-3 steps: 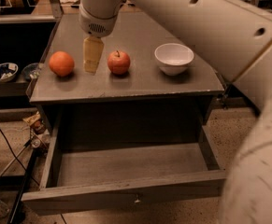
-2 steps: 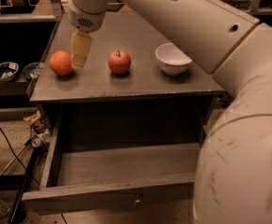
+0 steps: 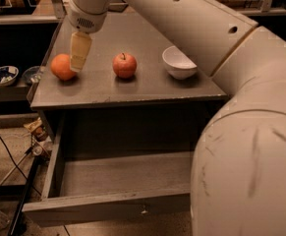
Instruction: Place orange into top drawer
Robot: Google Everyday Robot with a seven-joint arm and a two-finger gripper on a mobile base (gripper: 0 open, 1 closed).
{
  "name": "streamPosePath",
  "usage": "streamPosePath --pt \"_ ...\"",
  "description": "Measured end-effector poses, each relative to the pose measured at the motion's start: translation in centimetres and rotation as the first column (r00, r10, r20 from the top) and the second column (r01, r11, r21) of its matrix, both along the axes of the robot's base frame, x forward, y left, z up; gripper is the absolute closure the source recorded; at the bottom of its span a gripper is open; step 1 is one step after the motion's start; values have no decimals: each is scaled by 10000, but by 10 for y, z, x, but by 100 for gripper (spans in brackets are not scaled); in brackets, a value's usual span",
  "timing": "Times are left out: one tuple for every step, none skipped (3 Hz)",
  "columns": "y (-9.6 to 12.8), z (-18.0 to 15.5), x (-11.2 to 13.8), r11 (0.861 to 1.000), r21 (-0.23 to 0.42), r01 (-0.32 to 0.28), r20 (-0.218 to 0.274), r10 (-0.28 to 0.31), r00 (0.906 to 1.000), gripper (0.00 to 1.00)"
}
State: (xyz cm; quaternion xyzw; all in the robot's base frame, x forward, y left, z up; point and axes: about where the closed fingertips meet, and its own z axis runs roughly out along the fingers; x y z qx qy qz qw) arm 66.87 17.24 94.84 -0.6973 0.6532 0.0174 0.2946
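The orange [image 3: 62,66] sits on the grey tabletop [image 3: 147,85] near its left edge. My gripper [image 3: 79,53] hangs right beside it on its right, partly in front of it, with the pale finger [image 3: 79,49] pointing down at the tabletop. The top drawer [image 3: 118,181] is pulled open below the tabletop; what shows of its inside is bare, its right part is hidden by my arm, and its front panel carries a small metal pull [image 3: 143,211].
A red apple [image 3: 125,65] with a dark stem stands mid-table. A white bowl [image 3: 179,62] stands to its right. My large pale arm [image 3: 241,132] fills the right side. A shelf at left holds a patterned bowl [image 3: 2,75]. Cables lie on the floor at left.
My gripper has moved left from between the orange and the apple and now hangs next to the orange. The orange, apple, bowl and drawer have not moved.
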Motion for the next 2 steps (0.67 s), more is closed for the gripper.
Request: streamPosePath --pt "15 -6 10 9999 100 72 -189 -70 9998 0" --pt "35 -15 23 9995 317 4 -619 15 9981 0"
